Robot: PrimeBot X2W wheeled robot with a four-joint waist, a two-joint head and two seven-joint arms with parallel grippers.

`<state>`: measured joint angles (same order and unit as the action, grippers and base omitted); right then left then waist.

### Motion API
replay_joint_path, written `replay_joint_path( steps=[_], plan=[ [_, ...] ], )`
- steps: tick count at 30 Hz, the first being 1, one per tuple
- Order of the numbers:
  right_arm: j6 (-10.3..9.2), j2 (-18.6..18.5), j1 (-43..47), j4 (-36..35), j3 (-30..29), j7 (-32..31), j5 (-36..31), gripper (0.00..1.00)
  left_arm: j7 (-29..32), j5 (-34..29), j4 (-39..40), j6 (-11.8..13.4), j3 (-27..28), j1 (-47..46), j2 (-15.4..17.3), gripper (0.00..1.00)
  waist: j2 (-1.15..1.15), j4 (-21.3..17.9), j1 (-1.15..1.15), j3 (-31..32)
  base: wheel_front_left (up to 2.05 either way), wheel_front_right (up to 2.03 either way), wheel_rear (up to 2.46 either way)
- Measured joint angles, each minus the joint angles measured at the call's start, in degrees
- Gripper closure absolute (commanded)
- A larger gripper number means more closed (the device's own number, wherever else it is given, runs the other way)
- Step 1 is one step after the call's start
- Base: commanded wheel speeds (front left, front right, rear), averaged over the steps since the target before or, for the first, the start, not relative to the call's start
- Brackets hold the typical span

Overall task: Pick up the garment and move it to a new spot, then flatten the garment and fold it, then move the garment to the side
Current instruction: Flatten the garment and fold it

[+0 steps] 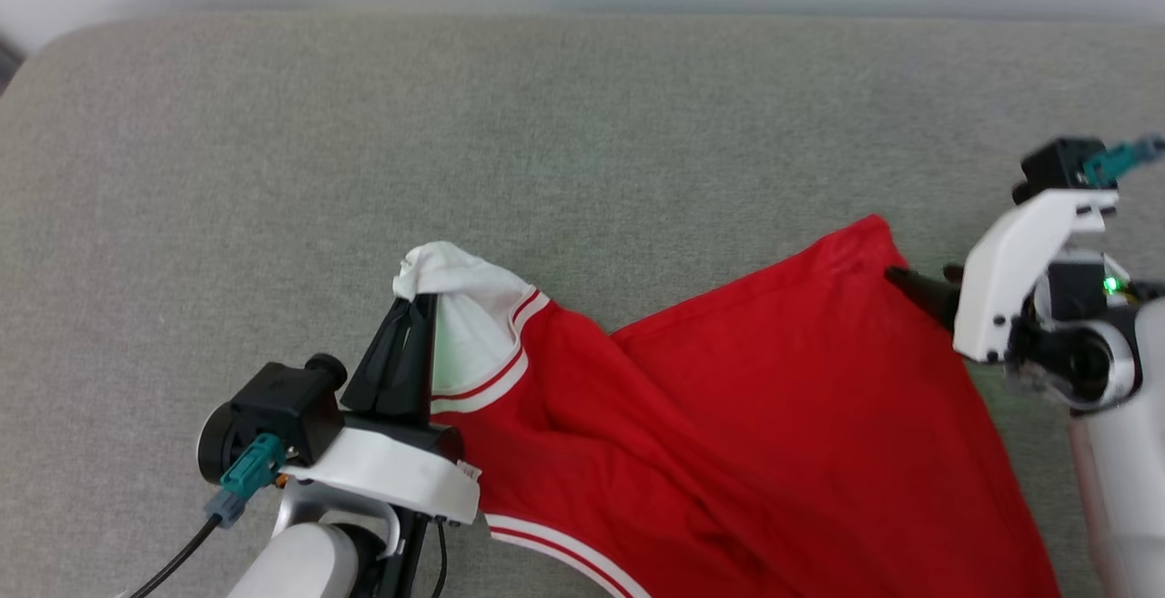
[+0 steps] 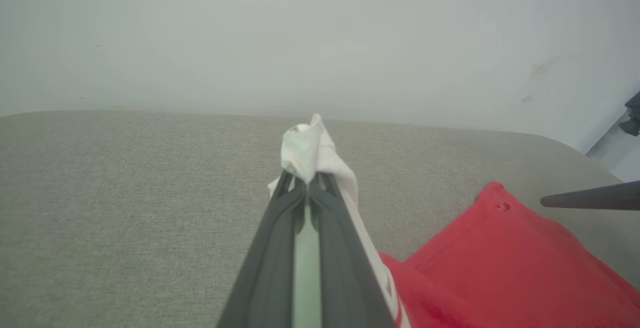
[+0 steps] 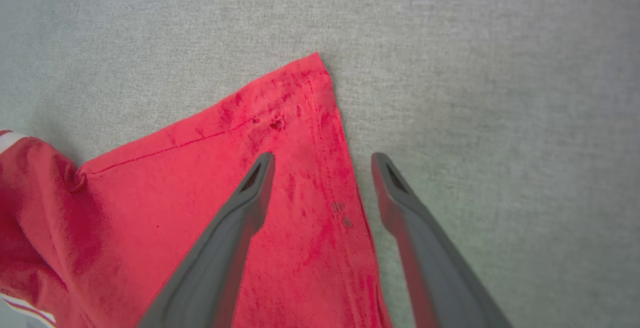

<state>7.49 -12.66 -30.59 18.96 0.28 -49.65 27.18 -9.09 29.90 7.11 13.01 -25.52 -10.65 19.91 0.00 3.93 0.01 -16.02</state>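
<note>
Red fabric jersey garment [image 1: 746,416]: soft, light, limp; lies near-right on grey upholstered surface [image 1: 273,170]. Left gripper [image 1: 414,307] jaws closed on white sleeve [image 1: 464,307]; right gripper [image 3: 322,161] jaws wide, astride far hem corner [image 3: 305,83], likely the best hold.

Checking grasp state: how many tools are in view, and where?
2. Left tool, lower left in the head view, shut on the garment's white sleeve. Right tool, at the right, open, straddling the garment's edge near its red corner.
</note>
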Motion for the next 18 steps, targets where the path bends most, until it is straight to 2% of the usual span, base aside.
replay_joint_path(
  steps=[5,12,13,14,18],
  plan=[
    [0.01,-0.4,-7.2,6.0,3.4,-1.8,-0.3,0.00,-0.4,-0.5,-0.3,-0.7,-0.7,-2.5,-0.7,1.00,0.00,1.7,0.00,-3.2,0.00,0.00,0.00],
    [0.01,-1.6,-11.4,13.0,7.1,-4.4,1.4,0.00,-1.1,-0.5,-1.5,-1.3,-1.7,-3.5,-1.8,1.00,0.00,3.7,0.00,-5.2,0.00,0.00,0.00],
    [0.00,-1.8,-11.8,13.6,7.5,-4.8,1.8,0.55,-1.2,-0.5,-1.7,-1.3,-1.8,-3.5,-1.9,1.00,0.00,3.8,-0.01,-5.3,0.00,0.00,0.00],
    [0.01,-2.0,-12.0,14.1,7.8,-5.0,2.3,1.00,-1.2,-0.5,-1.9,-1.4,-1.8,-3.5,-2.0,1.00,0.00,3.9,0.00,-5.3,0.00,0.00,0.00],
    [0.00,-2.4,-12.2,15.2,9.7,-4.8,4.3,1.00,-1.5,-0.1,-2.7,-1.4,-2.1,-3.5,-2.3,1.00,0.00,3.9,0.00,-4.7,0.00,0.00,0.00]
  ],
)
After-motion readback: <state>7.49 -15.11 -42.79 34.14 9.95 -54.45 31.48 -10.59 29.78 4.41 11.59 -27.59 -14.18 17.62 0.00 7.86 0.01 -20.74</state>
